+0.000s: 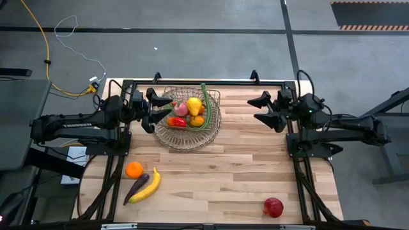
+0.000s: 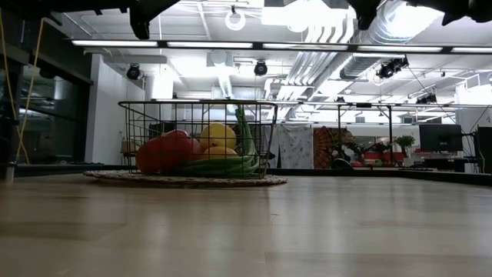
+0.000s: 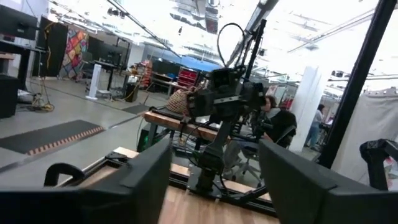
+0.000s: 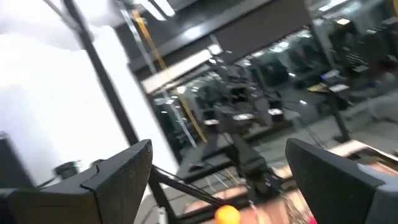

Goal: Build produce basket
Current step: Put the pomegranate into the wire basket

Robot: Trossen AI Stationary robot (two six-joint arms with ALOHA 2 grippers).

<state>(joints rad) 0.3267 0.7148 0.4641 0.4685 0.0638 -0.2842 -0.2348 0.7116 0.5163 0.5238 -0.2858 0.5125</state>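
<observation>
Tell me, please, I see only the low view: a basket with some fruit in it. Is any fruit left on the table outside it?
Observer: Yes. An orange, a banana and a dark eggplant lie together near the front left corner.
Operator: Is that all?
Observer: No, a red apple lies alone near the front right corner.
Operator: Where are the tools?
Observer: The left tool is high above the left side of the basket, open and empty. The right tool waits open, apart at the table's right side.
</observation>
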